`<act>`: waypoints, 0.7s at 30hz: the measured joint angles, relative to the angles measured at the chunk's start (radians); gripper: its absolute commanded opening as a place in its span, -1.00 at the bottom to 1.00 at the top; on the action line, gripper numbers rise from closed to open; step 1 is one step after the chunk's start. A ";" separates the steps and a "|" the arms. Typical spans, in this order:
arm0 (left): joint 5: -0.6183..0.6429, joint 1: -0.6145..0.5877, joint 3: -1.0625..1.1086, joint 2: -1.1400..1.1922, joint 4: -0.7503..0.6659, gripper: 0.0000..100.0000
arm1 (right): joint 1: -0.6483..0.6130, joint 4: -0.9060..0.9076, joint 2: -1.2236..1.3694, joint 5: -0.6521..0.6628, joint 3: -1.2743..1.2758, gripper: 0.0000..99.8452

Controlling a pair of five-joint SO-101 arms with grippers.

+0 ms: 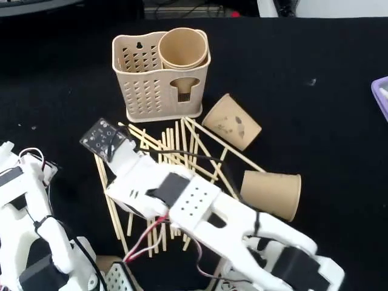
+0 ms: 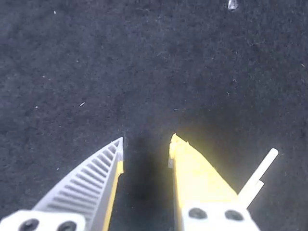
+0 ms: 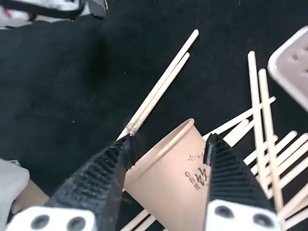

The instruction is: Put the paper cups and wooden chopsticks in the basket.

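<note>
A beige slotted basket (image 1: 160, 91) stands at the back with one paper cup (image 1: 183, 47) upright in it. Two more paper cups (image 1: 231, 121) (image 1: 273, 193) lie on their sides to its right. Wooden chopsticks (image 1: 176, 145) are strewn in front of the basket. My right arm (image 1: 182, 203) stretches over them. Its gripper (image 3: 168, 139) is open over a third paper cup (image 3: 168, 178) lying sideways, a finger to each side. A pair of chopsticks (image 3: 161, 89) lies just beyond the fingertips. My left gripper (image 2: 147, 139) stands open over bare black cloth, at the front left.
A corner of the basket (image 3: 293, 62) shows close to the right gripper. A purple container's edge (image 1: 381, 94) sits at the far right. A tan object (image 1: 106, 262) lies by the left arm's base (image 1: 36, 242). Black cloth covers the table.
</note>
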 measured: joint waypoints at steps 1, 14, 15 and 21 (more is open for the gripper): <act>0.000 0.000 0.000 0.000 0.000 -0.68 | -0.003 0.000 0.018 -0.002 -0.008 -0.51; 0.000 0.000 0.000 0.000 0.000 -0.68 | 0.158 0.385 0.123 0.163 -0.195 -0.58; 0.000 0.000 0.000 0.000 0.000 -0.68 | 0.180 0.425 0.123 0.167 -0.212 -0.66; 0.000 0.002 0.000 0.000 0.000 -0.68 | 0.285 0.624 0.074 0.196 -0.292 -0.98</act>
